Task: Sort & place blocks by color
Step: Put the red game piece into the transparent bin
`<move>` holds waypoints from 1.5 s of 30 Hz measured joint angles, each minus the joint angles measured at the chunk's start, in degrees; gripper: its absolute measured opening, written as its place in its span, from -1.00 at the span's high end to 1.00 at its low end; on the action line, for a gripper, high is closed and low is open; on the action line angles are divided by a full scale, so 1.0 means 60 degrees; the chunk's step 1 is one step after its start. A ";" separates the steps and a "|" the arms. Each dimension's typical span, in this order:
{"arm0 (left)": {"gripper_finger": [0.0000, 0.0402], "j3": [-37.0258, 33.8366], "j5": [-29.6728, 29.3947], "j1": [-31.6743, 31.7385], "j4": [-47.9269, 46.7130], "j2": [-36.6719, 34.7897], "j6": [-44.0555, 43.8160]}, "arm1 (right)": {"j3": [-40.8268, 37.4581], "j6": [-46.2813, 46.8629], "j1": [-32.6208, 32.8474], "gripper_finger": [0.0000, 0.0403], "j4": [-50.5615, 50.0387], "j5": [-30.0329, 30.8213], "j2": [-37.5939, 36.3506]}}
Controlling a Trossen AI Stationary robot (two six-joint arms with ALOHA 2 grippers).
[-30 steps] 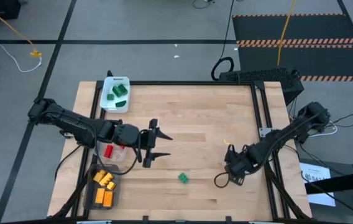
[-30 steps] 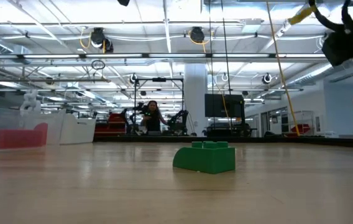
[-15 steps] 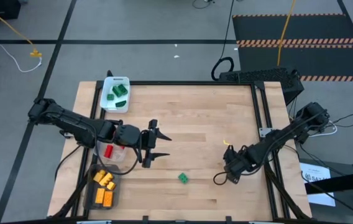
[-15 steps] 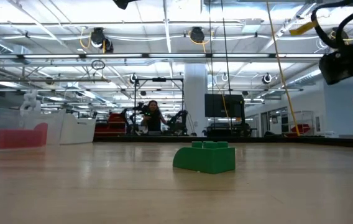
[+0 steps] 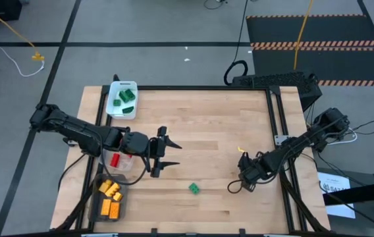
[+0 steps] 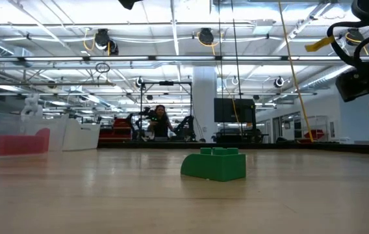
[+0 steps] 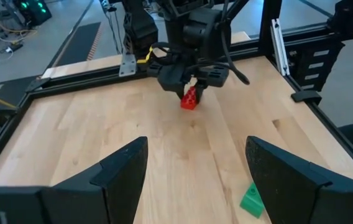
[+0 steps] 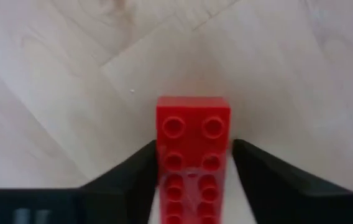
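- Right gripper (image 8: 192, 180) low over the tabletop (image 5: 213, 125) near the right edge, toward the front; fingers (image 8: 130, 180) closing on a red brick (image 8: 192, 155), one on each long side, studs facing the wrist camera.
- Same red brick (image 7: 190, 98) seen from the left wrist: under the right gripper (image 7: 191, 79), lower end just above or touching the wood; cannot tell which.
- Left gripper (image 5: 162, 152) over the left half of the tabletop, pointing toward the right edge; fingers (image 7: 123, 171) spread wide, nothing between them.
- Green brick (image 5: 193, 189) loose on the wood near the front edge, about mid-width, between the two grippers and apart from both; studs up in the low view (image 6: 214, 164).
- White tray (image 5: 122, 99) at the back-left corner with green bricks (image 5: 126, 97) in it.
- Clear tray (image 5: 122, 162) at the left edge, partly under the left arm, at least two red bricks (image 5: 115, 159) visible inside.
- Dark tray (image 5: 99, 204) at the front-left corner with orange bricks (image 5: 110, 191) in it.
- Person (image 6: 160, 121) far back in the room beyond the table.
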 joint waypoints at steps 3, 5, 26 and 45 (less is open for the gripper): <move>-0.35 0.0000 -0.0004 0.0007 0.0046 0.0000 0.0000 | 0.0000 -0.0351 -0.0007 0.35 0.0035 0.0001 -0.0006; -0.35 0.0000 -0.0004 0.0007 0.0071 0.0000 0.0000 | -0.0011 -0.0556 -0.0078 0.40 0.0144 0.0000 -0.0046; -0.35 -0.0011 -0.0976 0.0331 0.0255 0.0395 -0.0443 | -0.0015 -1.1321 -0.1828 0.40 0.9511 0.5505 -0.0543; -0.35 -0.0004 -0.0405 0.0567 0.2253 0.1581 -0.0539 | -0.0011 -1.3222 -0.2645 0.40 1.1796 0.4481 -0.0196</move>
